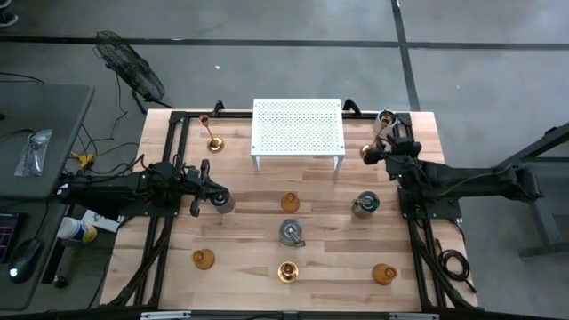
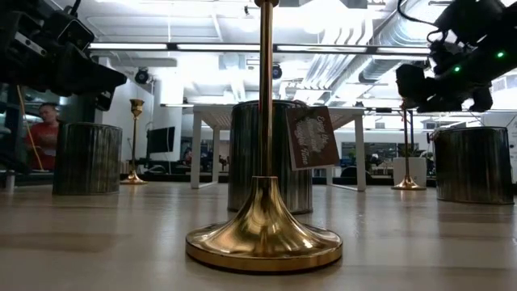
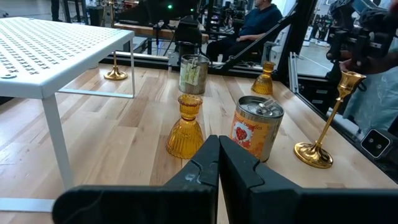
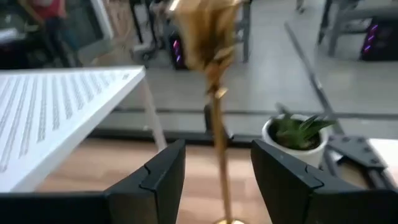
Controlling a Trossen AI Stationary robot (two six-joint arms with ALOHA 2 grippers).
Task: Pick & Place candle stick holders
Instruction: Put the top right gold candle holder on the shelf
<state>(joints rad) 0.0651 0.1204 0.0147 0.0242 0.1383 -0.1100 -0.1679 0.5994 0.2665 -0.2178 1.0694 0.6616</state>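
Note:
My right gripper (image 1: 375, 153) (image 4: 217, 171) is open at the far right. Its fingers stand on either side of the stem of a tall gold candle stick holder (image 4: 216, 112), apart from it; the holder stands on its round base (image 1: 367, 153). My left gripper (image 1: 213, 191) (image 3: 217, 158) is shut and empty, above the table beside a squat silver holder (image 1: 223, 204). Two more gold sticks (image 1: 213, 140) (image 1: 287, 271), two silver holders (image 1: 292, 233) (image 1: 364, 205) and three amber glass holders (image 1: 290, 203) (image 1: 204, 259) (image 1: 383, 273) stand on the table.
A white perforated shelf on legs (image 1: 298, 133) stands at the far middle. A small green plant in a white pot (image 4: 297, 134) sits at the far right corner, just behind the gold stick. The arms' black frames run along the table's left and right sides.

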